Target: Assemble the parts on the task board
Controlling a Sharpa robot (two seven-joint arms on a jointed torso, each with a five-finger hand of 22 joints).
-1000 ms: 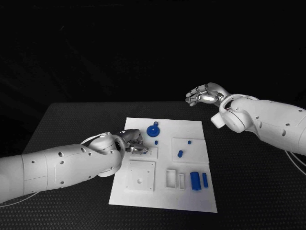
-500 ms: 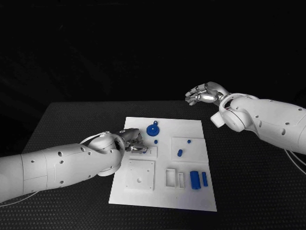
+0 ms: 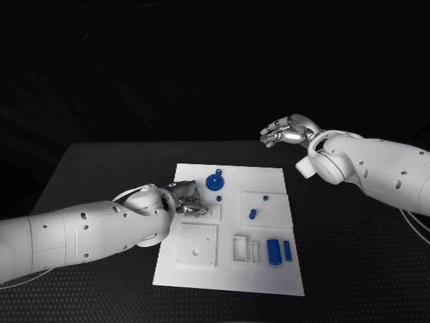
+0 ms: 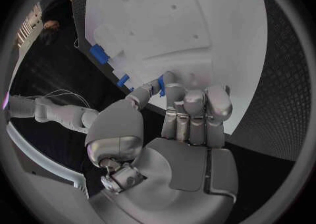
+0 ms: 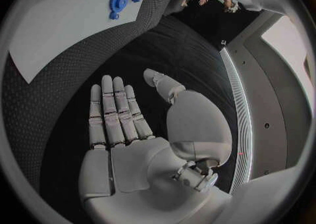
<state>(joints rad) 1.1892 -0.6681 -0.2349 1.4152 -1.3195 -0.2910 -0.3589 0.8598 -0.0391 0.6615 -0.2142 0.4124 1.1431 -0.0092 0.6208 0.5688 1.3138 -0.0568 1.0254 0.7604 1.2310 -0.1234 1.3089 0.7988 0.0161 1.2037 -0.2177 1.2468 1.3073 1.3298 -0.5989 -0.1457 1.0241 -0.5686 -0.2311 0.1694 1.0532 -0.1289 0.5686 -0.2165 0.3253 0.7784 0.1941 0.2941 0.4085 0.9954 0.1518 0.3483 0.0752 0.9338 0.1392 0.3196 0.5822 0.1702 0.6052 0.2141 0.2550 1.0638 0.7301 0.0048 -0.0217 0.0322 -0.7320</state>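
Observation:
The white task board [image 3: 263, 279] lies mid-table. My left hand [image 3: 185, 199] sits at the board's left edge over a small square socket, fingers curled. In the left wrist view its thumb and a finger pinch a small blue part [image 4: 160, 86]. A round blue gear [image 3: 215, 182] and a tiny blue piece [image 3: 219, 199] lie just beyond the hand. Two blue blocks [image 3: 278, 253] stand near the board's right front. My right hand [image 3: 289, 130] hangs above the table's far edge, fingers spread and holding nothing; its palm [image 5: 125, 129] faces the black table.
Two more small blue pieces [image 3: 254, 215] [image 3: 265, 198] sit on a raised square at the board's right. A larger square plate [image 3: 197, 246] and slotted frames [image 3: 240, 249] occupy the board's front. Black table [image 3: 98, 175] surrounds the board.

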